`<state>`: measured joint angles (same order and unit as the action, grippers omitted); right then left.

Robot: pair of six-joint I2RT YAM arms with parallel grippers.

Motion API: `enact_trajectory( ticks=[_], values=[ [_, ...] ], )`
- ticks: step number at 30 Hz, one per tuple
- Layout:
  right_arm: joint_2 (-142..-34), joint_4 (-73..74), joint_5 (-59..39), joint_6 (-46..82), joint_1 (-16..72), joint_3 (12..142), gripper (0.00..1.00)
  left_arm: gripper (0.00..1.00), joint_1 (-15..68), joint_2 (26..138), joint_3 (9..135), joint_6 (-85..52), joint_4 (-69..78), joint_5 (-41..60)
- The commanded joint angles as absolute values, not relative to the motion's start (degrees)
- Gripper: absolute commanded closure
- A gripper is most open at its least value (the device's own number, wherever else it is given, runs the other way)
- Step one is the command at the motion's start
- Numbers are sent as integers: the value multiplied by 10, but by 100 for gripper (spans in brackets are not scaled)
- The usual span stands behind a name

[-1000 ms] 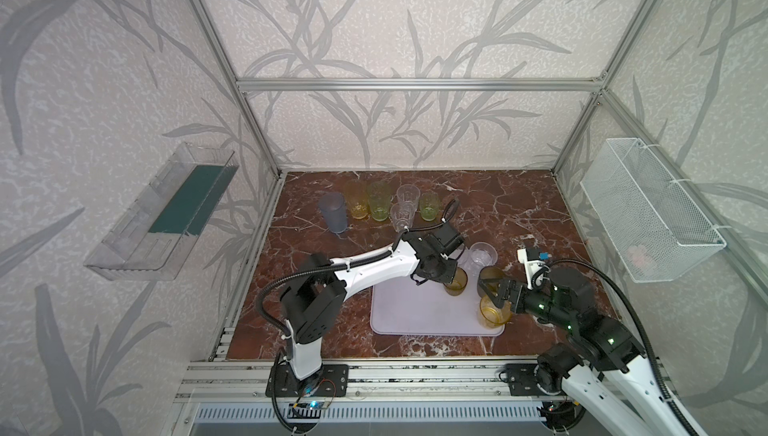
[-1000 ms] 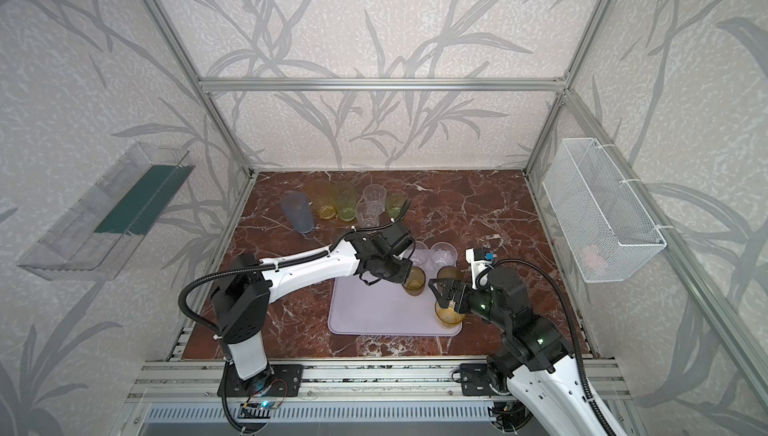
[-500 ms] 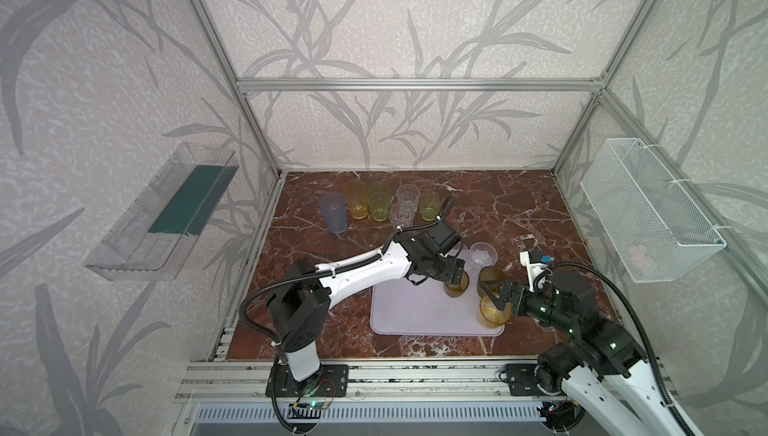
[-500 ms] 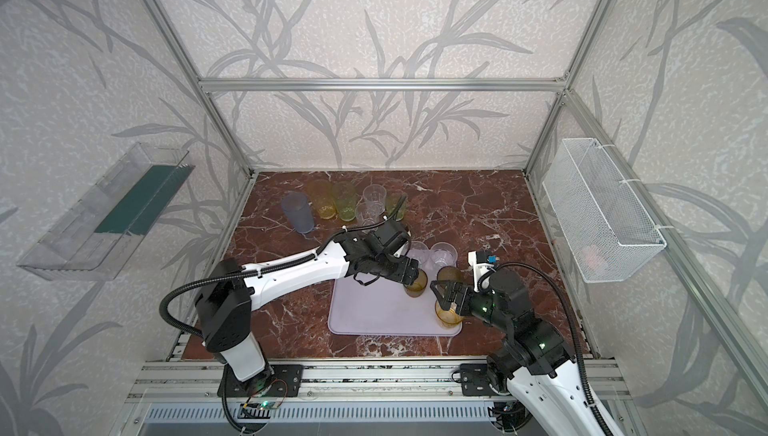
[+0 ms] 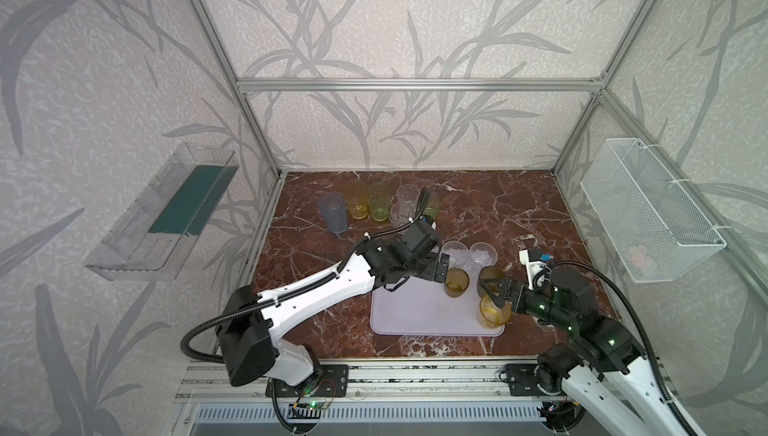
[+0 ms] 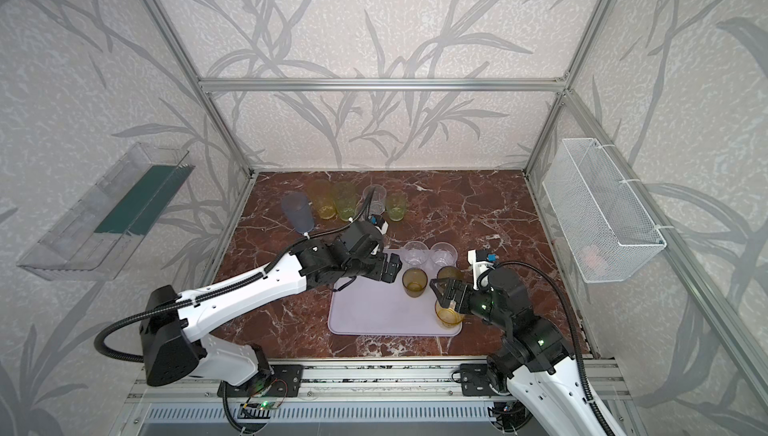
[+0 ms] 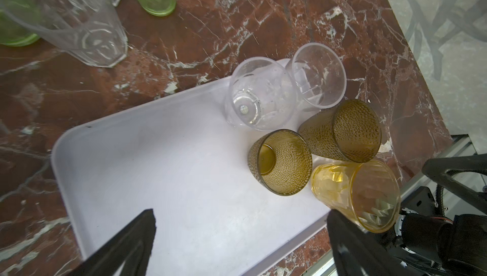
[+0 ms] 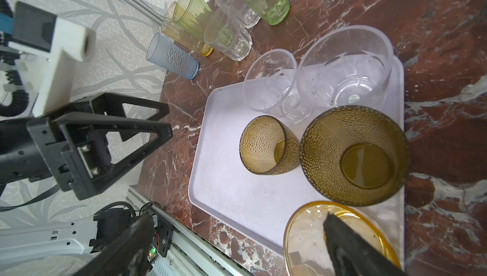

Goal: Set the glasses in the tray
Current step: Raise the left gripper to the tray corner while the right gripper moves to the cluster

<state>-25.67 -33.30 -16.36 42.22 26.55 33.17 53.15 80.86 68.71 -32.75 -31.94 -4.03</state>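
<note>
Near edge: the right end effector [image 5: 490,293] is hanging over the near right corner of the lilac tray [image 5: 407,313]. Its jaws are spread wide and pinching nothing. In the right wrist view one finger is overlapping the rim of the amber-yellow tumbler [image 5: 494,314]; contact cannot be told. That tumbler is standing upright in the tray's corner, see-through, with a ribbed wall. Judgement: packing to the right is leaving the tray's bare left part free for more glasses.

Middle: two olive-brown tumblers [image 5: 456,282] [image 5: 491,275], dimpled all over, are standing upright close together. The left end effector [image 5: 441,269] is sitting just beside the left one, jaws fully apart and empty, probably held wide to clear its wall.

Beyond: two smooth clear tumblers [image 5: 453,251] [image 5: 482,254] are standing side by side at the tray's far right edge.

Far: six glasses are waiting on the marble surface [image 5: 498,213], bunched at the back left:
- a taller frosted blue-grey tumbler [image 5: 332,213]
- a pale amber tumbler [image 5: 356,203]
- two light green tumblers [image 5: 378,201] [image 5: 433,205]
- two clear faceted tumblers [image 5: 407,196] [image 5: 400,214]

The tight bunching is likely calling for outer picks first.
</note>
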Motion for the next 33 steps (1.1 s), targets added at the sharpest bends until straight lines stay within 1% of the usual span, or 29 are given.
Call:
enact_trajectory(
  ticks=[1,3,7,10,20,24,33],
  values=[
    [-264,-304,-152,427,264,366,1,1,509,755,661,-305,-292,-111],
    [-278,-296,-147,431,264,373,1,1,481,728,641,-303,-274,-99],
    [-337,-254,-156,440,264,377,1,1,411,679,579,-301,-209,-32],
    [-397,-234,-159,428,265,401,0,1,382,651,539,-291,-176,-25],
    [-586,-206,-140,371,268,531,0,1,369,603,432,-327,-95,13],
    [-658,-205,-120,344,280,583,0,1,369,596,374,-340,-24,16],
    [-770,-222,-63,303,298,668,1,1,368,601,344,-316,5,5]
  ],
)
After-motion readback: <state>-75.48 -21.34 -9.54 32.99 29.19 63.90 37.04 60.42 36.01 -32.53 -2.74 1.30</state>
